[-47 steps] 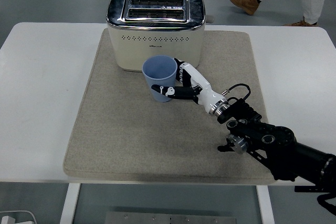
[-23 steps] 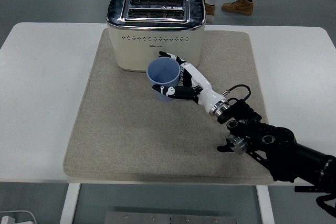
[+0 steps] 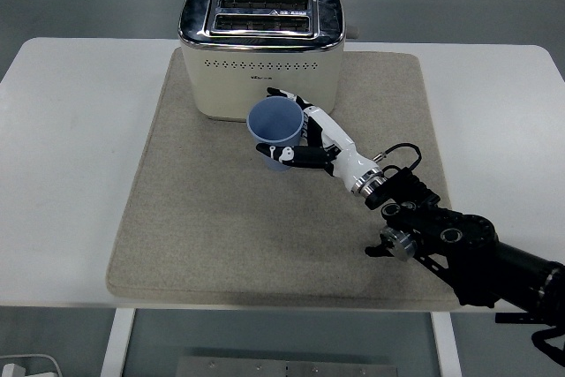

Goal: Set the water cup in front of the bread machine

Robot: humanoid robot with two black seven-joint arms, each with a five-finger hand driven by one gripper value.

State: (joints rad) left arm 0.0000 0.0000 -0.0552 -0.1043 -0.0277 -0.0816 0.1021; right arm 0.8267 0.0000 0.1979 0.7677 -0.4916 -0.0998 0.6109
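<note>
Blue cup (image 3: 274,128) sits in your right hand (image 3: 311,141), fingers (image 3: 296,157) wrapped round its side from the right, mouth tilted toward you. Over the last second it has stayed by the toaster (image 3: 261,50), which stands just beyond the fingers, and held steady. You look close to placing: the cup is already in front of the toaster, on the mat (image 3: 221,227) on the surface (image 3: 62,147); only releasing remains.
</note>
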